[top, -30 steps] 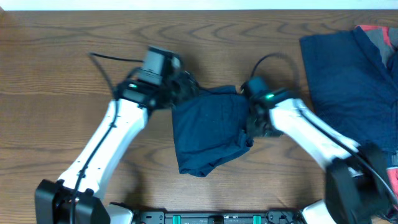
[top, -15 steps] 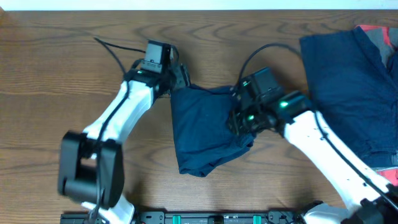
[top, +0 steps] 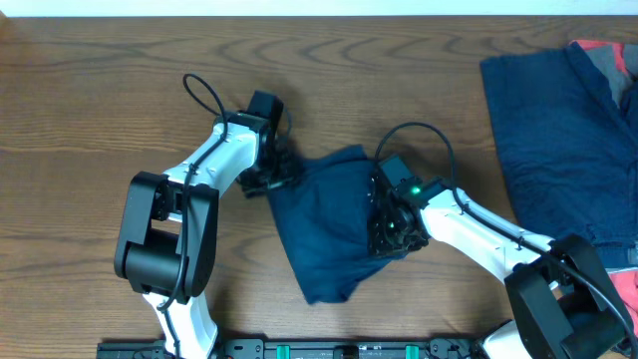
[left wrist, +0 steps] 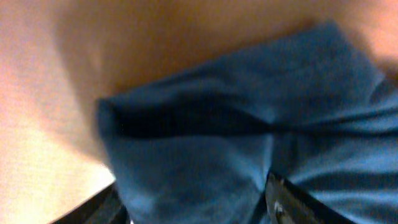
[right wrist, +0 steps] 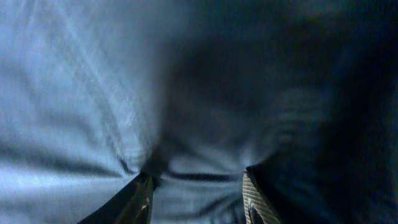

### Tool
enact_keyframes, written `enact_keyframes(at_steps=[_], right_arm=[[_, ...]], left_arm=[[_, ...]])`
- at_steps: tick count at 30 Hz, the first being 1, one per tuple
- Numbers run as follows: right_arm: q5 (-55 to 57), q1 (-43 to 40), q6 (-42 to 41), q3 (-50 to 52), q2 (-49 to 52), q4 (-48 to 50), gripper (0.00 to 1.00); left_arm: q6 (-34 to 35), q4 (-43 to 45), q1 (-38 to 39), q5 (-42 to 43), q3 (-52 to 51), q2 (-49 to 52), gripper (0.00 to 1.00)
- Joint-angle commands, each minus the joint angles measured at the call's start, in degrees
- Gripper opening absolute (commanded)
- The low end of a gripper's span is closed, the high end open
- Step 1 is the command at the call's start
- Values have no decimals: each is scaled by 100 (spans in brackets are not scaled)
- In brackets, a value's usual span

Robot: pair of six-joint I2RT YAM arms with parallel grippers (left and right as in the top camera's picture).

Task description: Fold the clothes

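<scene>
One of the clothes, a dark navy garment (top: 324,224), lies crumpled at the table's middle. My left gripper (top: 274,178) is at its upper left corner. In the left wrist view the fingers (left wrist: 196,202) are spread wide, with a fold of navy cloth (left wrist: 236,106) between and beyond them. My right gripper (top: 384,224) presses on the garment's right edge. In the right wrist view its fingers (right wrist: 198,186) are apart, with wrinkled cloth (right wrist: 93,93) between them. More navy clothes (top: 553,130) lie spread at the far right.
The wooden table (top: 90,120) is bare at the left and back. A red and grey cloth (top: 608,60) shows at the top right corner. A black rail (top: 329,349) runs along the front edge.
Both grippers have come down and toward the front with the garment. Its top edge has shifted and its lower end now reaches further forward. The left arm has reached down.
</scene>
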State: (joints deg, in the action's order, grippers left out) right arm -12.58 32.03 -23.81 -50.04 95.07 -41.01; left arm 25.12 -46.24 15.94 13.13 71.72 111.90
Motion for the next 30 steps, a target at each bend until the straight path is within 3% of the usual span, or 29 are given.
enact_keyframes(at_steps=[1,2,6,9,13,17,24,30], right_arm=[[1698,-348,-138,66,140,627,50],[1888,-439,-109,61,138,973,54],[1744,-717,345,28,136,2398,51],[1340,-765,459,-142,114,2712,57],[1095,-758,461,-382,70,2452,57],[1082,-758,459,-428,-24,2107,65],[1305,-776,485,-428,-424,1600,87],[1484,-863,529,-428,-1187,1086,90]], left_arm=[[-153,-804,26,-52,7,120,68],[-151,-1154,26,-11,7,120,68],[-155,-2168,26,431,7,101,68],[-155,-2221,20,433,9,-170,68],[-155,-1565,20,431,9,-876,72],[-153,-490,42,442,9,-1362,99],[-251,562,70,684,-17,-960,98],[-413,1062,87,1421,-20,-138,98]])
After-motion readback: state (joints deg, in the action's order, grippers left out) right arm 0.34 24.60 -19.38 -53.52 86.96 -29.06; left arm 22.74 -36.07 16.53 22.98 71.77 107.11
